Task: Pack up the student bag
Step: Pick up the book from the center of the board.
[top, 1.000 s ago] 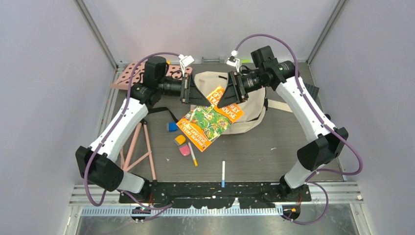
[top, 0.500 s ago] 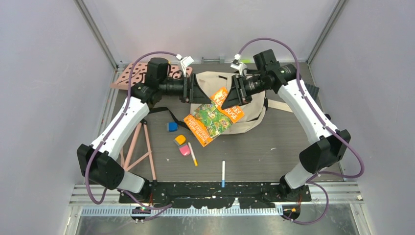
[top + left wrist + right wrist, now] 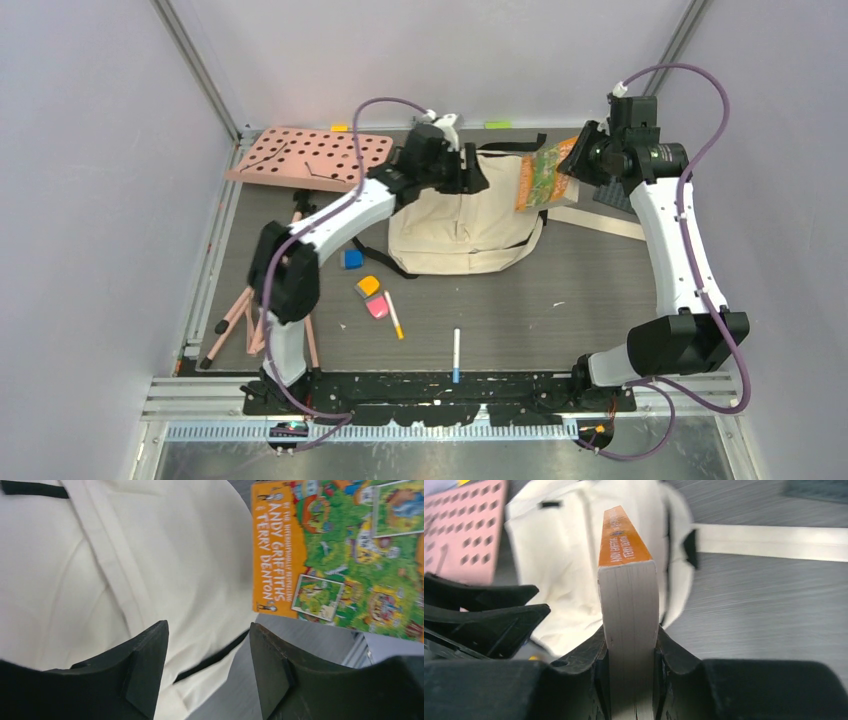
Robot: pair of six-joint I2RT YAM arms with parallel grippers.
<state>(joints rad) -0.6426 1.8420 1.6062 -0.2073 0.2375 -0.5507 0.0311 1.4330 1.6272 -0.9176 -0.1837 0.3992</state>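
The cream student bag lies flat at the table's back middle, black straps showing. My right gripper is shut on an orange and green book and holds it on edge in the air, just right of the bag's top. In the right wrist view the book sits clamped between both fingers, with the bag beyond it. My left gripper is open and empty over the bag's top edge. In the left wrist view the jaws stand apart above the bag fabric, with the book at upper right.
A pink perforated board lies at the back left and a pink tripod at the left. A blue cube, two erasers, a pen and a marker lie in front. A cream strip lies right of the bag.
The right gripper has carried the book off the bag, down a little and to the back right. The left arm has stretched right along the bag's top, its gripper open.
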